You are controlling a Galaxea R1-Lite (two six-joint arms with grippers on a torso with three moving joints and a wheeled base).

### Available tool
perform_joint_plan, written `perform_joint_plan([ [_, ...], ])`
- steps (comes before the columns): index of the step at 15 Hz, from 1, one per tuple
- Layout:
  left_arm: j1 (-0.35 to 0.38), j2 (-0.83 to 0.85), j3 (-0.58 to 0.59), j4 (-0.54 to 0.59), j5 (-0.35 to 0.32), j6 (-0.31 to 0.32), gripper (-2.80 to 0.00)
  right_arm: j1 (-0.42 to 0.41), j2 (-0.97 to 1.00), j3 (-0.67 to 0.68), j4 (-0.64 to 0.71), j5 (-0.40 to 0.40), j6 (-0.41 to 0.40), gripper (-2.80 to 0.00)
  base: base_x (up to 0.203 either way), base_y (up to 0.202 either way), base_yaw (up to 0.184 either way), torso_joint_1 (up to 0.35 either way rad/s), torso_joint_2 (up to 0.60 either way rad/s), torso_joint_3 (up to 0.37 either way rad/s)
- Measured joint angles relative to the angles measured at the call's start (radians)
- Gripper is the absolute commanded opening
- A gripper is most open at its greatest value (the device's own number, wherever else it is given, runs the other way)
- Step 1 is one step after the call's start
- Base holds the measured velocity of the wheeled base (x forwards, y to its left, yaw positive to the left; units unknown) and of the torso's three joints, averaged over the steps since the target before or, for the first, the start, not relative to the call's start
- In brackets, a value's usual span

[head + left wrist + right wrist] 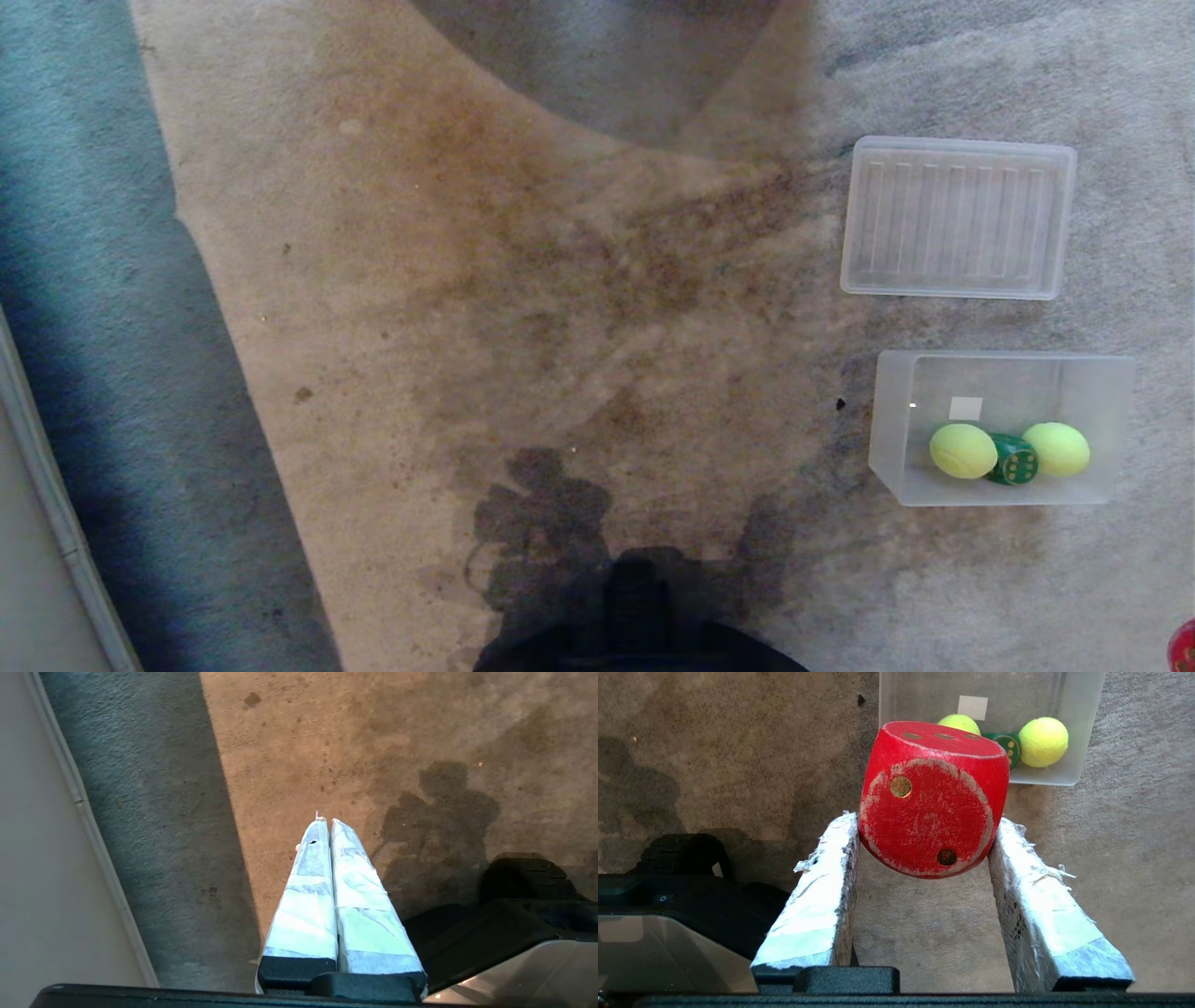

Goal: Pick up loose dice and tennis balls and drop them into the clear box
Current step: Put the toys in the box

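Three items are already held by the clear box (1078,772): two tennis balls (1043,741) with a green die (1008,749) wedged between them. A fourth piece, the red die (931,800), is clamped between the taped fingers of the right gripper (924,833), squeezed on two opposite faces near the fingertips, with carpet visible beneath it (so it is judged to be off the floor).

The relation on which the coming move turns is seen in the right wrist view: the clear box lies straight ahead of the jaws, beyond the fingertips and a little toward the side away from the robot's base. Its long axis runs crosswise to the fingers, so its long near wall must be cleared before the die can be let go over the open top. The right arm is plainly the nearer one. The left gripper (325,822) is pressed shut on nothing, its tips touching, over bare carpet well away from the box.

A stained, short-pile carpet (560,280), beige grading to grey, serves as the surface; it should cushion a dropped die, though a bounce off the balls is possible. The ribbed lid (959,217) lies flat just beyond the box, apart from it. A pale wall with skirting (93,830) borders the carpet beside the left gripper.
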Motion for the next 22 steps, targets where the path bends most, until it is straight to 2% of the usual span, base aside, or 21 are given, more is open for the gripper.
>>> perform_joint_plan([
  [5,0.000,0.000,0.000,0.000,0.000,0.000,-2.80,0.000,0.015,-0.051,0.103,-0.006,-0.003,-2.80,0.000,0.000,0.000,0.000,0.00,0.000],
  [9,0.000,0.000,0.000,0.000,0.000,0.000,-2.80,0.000,0.151,-0.257,0.237,-0.004,0.033,-2.80,0.000,0.000,0.000,0.000,0.00,0.000],
  [12,0.000,0.000,0.000,0.000,0.000,0.000,-2.80,0.000,0.312,-0.337,0.234,-0.006,0.072,-2.80,0.000,0.000,0.000,0.000,0.00,0.000],
  [15,0.000,0.000,0.000,0.000,0.000,0.000,-2.80,-0.001,0.586,-0.390,0.128,-0.032,0.138,-2.80,0.000,0.000,0.000,0.000,0.00,0.000],
  [19,0.000,0.000,0.000,0.000,0.000,0.000,-2.80,-0.009,0.955,-0.437,-0.131,-0.120,0.234,-2.80,0.000,0.000,0.000,0.000,0.00,0.000],
  [22,0.000,0.000,0.000,0.000,0.000,0.000,-2.80,-0.026,1.172,-0.472,-0.259,-0.146,0.265,-2.80,0.000,0.000,0.000,0.000,0.00,0.000],
])
